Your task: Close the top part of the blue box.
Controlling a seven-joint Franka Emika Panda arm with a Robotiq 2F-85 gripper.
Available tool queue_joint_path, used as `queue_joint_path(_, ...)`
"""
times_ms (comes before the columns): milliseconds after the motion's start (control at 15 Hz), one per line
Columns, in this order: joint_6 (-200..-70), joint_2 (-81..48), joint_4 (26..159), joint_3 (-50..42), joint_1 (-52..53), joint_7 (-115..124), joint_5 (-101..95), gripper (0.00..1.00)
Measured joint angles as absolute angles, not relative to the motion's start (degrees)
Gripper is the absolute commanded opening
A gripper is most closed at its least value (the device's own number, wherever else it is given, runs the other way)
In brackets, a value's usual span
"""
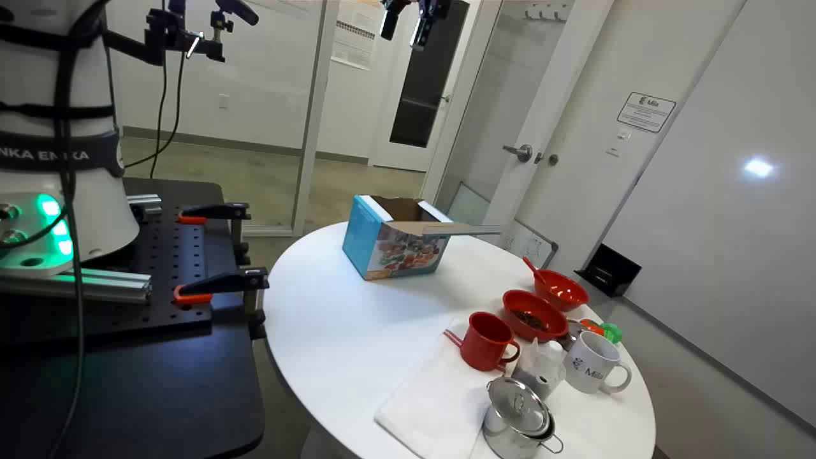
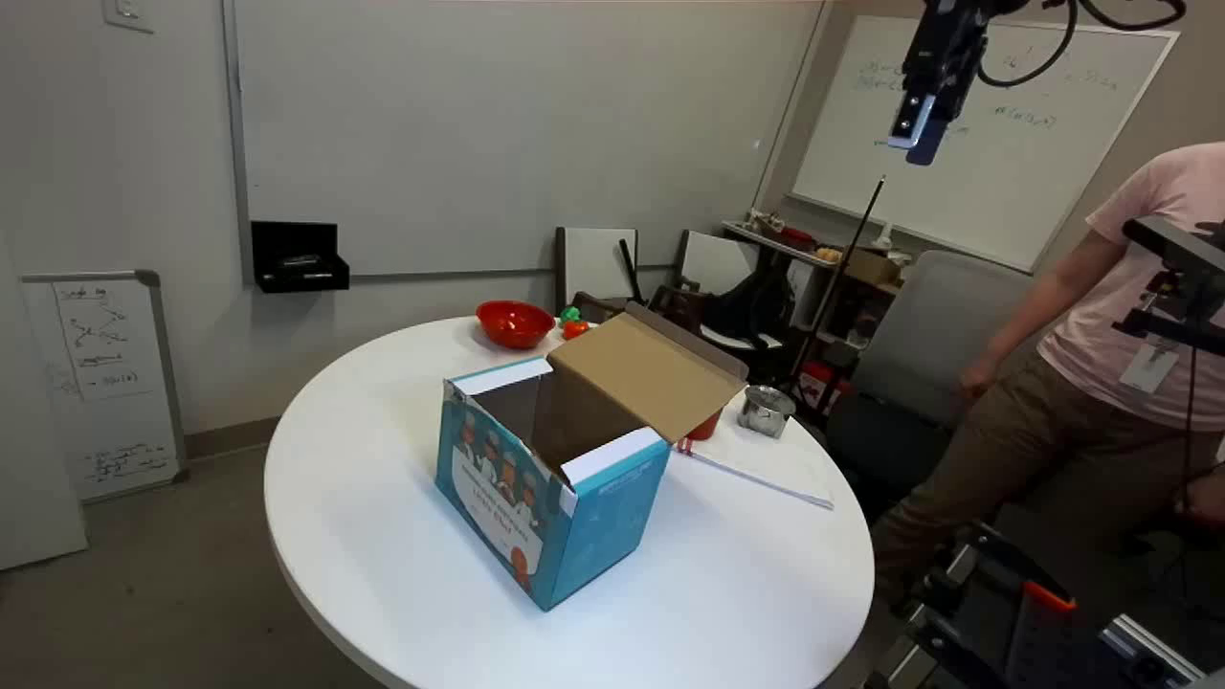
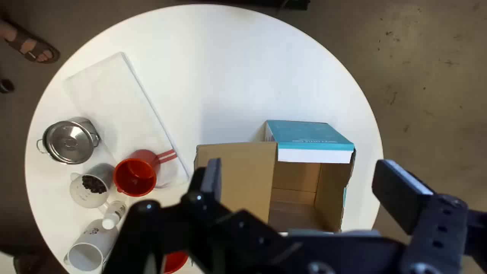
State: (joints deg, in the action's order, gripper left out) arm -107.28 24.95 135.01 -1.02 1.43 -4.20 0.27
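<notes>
The blue box stands upright on the round white table, in both exterior views [image 1: 363, 239] [image 2: 612, 517] and in the wrist view [image 3: 310, 133]. Its top part [image 1: 462, 229] [image 2: 651, 373], brown inside, is folded open and sticks out roughly level from one upper edge, toward the red dishes [image 3: 243, 171]. The box's inside shows bare brown cardboard. White-edged side flaps show at the opening. My gripper [image 1: 403, 30] [image 2: 916, 139] is high above the table, apart from the box. Its fingers are wide apart and empty in the wrist view [image 3: 304, 182].
On the white table [image 1: 325, 306] stand a red cup [image 1: 488, 341], red bowls [image 1: 534, 315], a white mug [image 1: 590, 363], a steel pot [image 1: 516, 414] and a white folded sheet [image 1: 427, 408], on the lid's side of the box. A person [image 2: 1110, 316] stands beyond the table.
</notes>
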Motion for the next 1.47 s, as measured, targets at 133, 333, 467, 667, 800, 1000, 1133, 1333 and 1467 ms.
queue_joint_path(133, -107.3, 24.95, 135.01, -1.02, 1.43, -4.2, 0.27, 1.0)
queue_joint_path(333, -107.3, 24.79, 134.99, -1.08, 1.44, -4.84, 0.32, 1.0)
queue_joint_path(467, -107.29, 24.03, 134.77, -2.11, 2.11, -10.73, 1.63, 1.0)
queue_joint_path(667, -107.65, 21.46, 133.53, -4.81, 2.97, -20.99, 4.78, 1.0)
queue_joint_path(800, -107.65, 19.06, 132.15, -6.74, 3.25, -28.21, 7.51, 1.0)
queue_joint_path(1000, -107.02, 14.58, 129.35, -9.41, 3.25, -38.91, 13.08, 1.0)
queue_joint_path(1133, -106.44, 10.67, 126.94, -10.9, 3.0, -46.03, 17.58, 1.0)
queue_joint_path(1333, -103.97, 3.55, 122.83, -11.74, 1.39, -55.98, 24.74, 1.0)
queue_joint_path(1467, -100.79, -1.64, 119.76, -11.62, -0.4, -61.75, 28.88, 1.0)
